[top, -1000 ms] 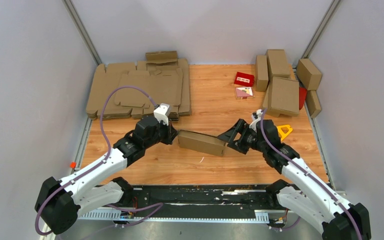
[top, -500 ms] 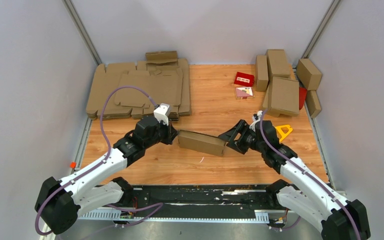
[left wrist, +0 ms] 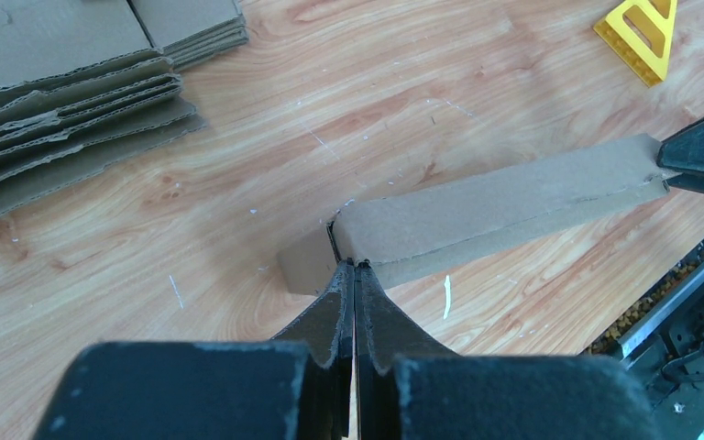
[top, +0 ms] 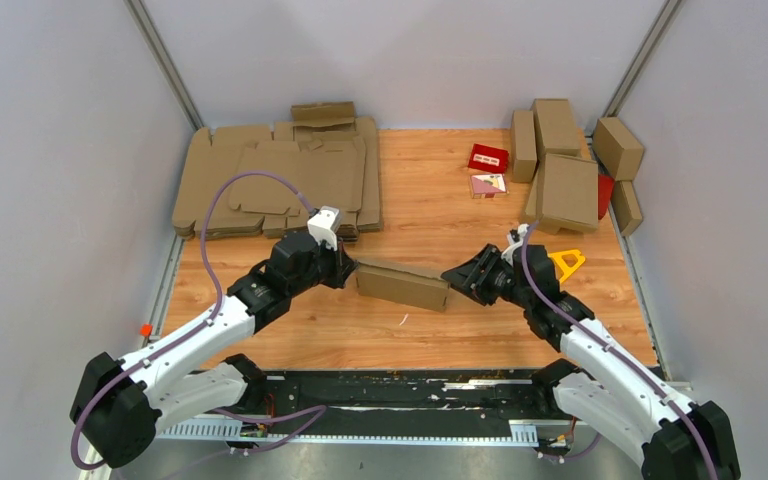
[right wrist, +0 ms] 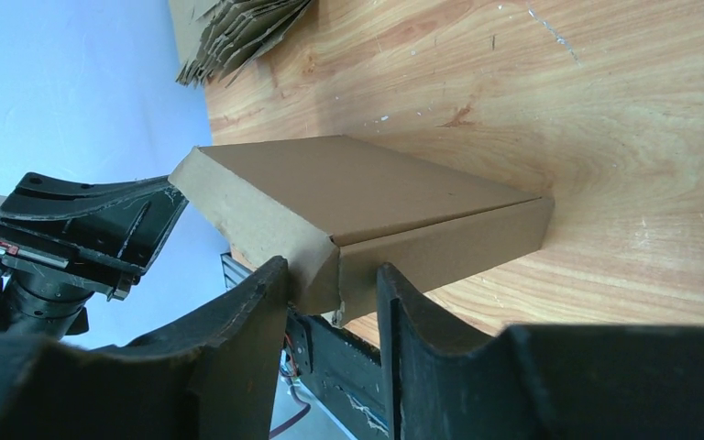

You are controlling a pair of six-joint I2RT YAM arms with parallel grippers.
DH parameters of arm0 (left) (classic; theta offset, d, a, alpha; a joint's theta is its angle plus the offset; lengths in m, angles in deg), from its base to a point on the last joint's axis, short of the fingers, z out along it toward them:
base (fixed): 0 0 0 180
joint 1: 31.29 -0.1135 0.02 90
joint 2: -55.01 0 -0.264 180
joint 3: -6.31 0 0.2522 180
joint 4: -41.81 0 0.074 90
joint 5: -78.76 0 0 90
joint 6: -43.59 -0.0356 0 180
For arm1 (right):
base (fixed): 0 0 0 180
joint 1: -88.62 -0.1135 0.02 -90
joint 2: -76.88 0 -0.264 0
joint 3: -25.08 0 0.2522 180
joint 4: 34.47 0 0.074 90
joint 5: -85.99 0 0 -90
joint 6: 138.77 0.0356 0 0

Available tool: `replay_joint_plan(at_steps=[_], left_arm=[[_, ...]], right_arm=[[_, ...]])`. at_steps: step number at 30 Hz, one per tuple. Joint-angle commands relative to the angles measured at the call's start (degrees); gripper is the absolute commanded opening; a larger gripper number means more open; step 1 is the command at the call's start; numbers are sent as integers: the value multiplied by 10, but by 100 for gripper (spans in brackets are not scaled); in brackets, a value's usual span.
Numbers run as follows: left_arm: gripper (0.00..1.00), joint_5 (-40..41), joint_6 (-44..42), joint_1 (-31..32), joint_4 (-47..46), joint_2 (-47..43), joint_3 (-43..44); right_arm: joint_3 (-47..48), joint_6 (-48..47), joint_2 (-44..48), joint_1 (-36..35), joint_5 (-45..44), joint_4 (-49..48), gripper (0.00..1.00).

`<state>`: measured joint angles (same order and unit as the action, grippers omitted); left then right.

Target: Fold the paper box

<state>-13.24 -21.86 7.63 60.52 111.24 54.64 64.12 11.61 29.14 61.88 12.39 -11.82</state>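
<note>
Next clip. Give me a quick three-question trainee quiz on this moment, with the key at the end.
1. True or false: the left end effector is wide open above the paper box.
2. The yellow triangle lies: A) inside the box, B) on the table near the right end effector, C) under the left arm.
3. What sits between the right end effector's fingers?
Key: 1 false, it is shut at the box's end; 2 B; 3 one end of the paper box.
</note>
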Motion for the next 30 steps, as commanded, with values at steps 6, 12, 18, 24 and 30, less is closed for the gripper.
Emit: replay_joint_plan(at_steps=[6,12,18,24,30], left_arm=[[0,-14,0,2,15,8,10],[5,-13,-3,2,29,11,14],[28,-10,3,2,50,-7,17],[47,-6,14,1,92,-31,34],[65,-42,30,-34,95,-46,49]], right_arm=[[-35,-2,-14,-1,7,-17,31],[-45,-14,-25,-2,-1,-18,17],[-41,-30,-23,-1,-17,-4,4],[-45,-39,-23,-1,-21,-2,0],[-40,-51,-25,-2,-15,-2,0]])
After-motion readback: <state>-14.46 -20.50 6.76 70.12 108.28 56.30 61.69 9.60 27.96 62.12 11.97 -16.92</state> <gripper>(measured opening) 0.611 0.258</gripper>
